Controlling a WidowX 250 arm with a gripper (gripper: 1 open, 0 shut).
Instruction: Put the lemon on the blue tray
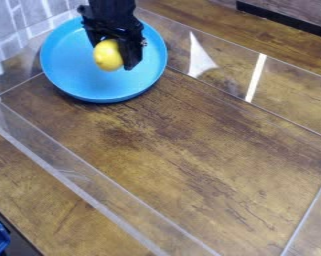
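Step in hand: lowering and release of the fruit onto the dish; judged close to completion, since the fruit already hangs over the dish interior.
How to do it well: bring the fruit down until it rests on the dish floor, near the centre and away from the rim, then part the jaws slowly so that the round fruit does not roll; lift straight up afterwards.
Risk: a release from height would likely send the fruit rolling toward the low rim.
Dark wooden plank worktop (pixel 190 150): carries the dish at upper left; clear plastic walls enclose the work area.
Round, shallow, bright blue plastic tray (pixel 72 82): low raised rim; its floor is bare apart from the space beneath the fruit.
Black robot gripper (pixel 111 53): reaches down from the top edge; jaws clamped on the fruit, one at each side.
Small, roundish, bright yellow lemon (pixel 109 56): smooth matte skin, held between the jaws above the right-centre of the tray; contact with the tray floor cannot be told.
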